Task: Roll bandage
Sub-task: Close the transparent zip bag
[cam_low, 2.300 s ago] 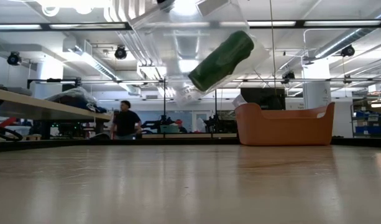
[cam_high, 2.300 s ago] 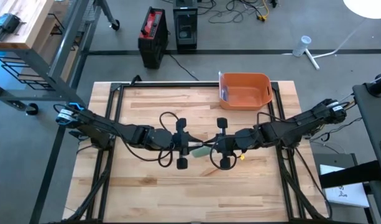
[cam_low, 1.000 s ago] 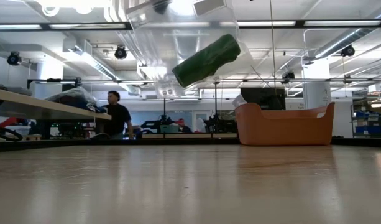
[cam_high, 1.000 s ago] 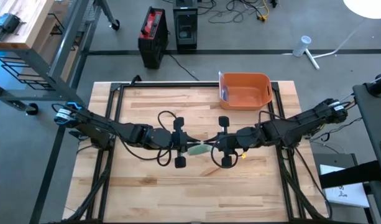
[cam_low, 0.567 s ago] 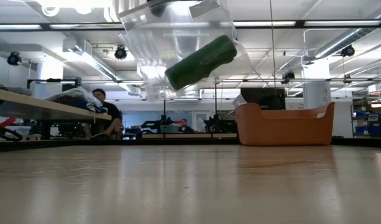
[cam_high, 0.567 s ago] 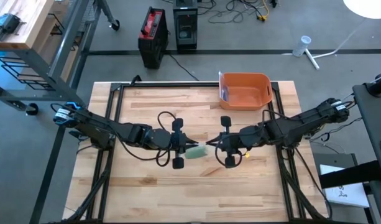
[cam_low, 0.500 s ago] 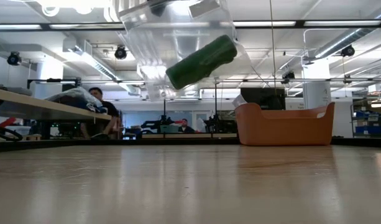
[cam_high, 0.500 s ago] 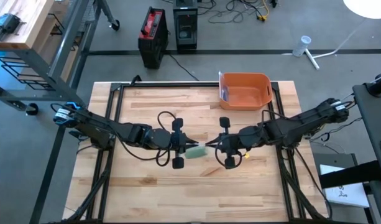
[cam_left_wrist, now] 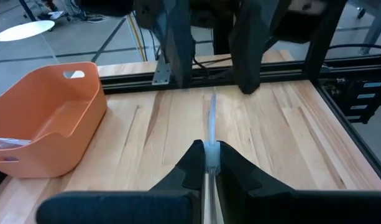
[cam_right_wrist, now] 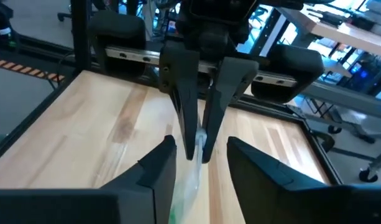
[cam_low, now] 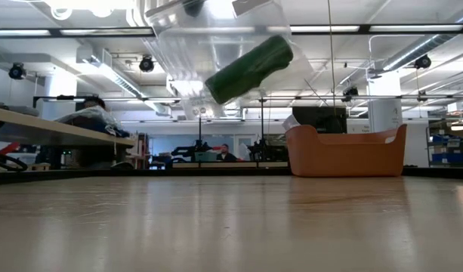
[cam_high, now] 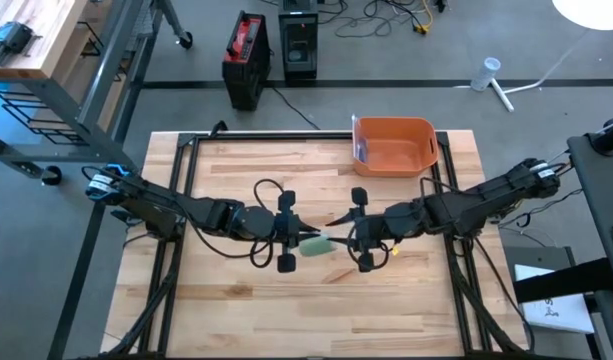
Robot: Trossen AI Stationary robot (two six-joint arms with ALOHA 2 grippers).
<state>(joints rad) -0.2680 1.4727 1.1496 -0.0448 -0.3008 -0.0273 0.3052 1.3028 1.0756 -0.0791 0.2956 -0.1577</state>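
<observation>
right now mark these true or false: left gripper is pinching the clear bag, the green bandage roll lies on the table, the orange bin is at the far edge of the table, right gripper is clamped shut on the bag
1. The left gripper is pinching the clear bag. True: its fingers are shut on the bag's edge.
2. The green bandage roll lies on the table. False: it hangs inside the bag, above the tabletop.
3. The orange bin sits at the table's far edge. True.
4. The right gripper is clamped shut on the bag. False: its fingers stand apart, the bag between them.
</observation>
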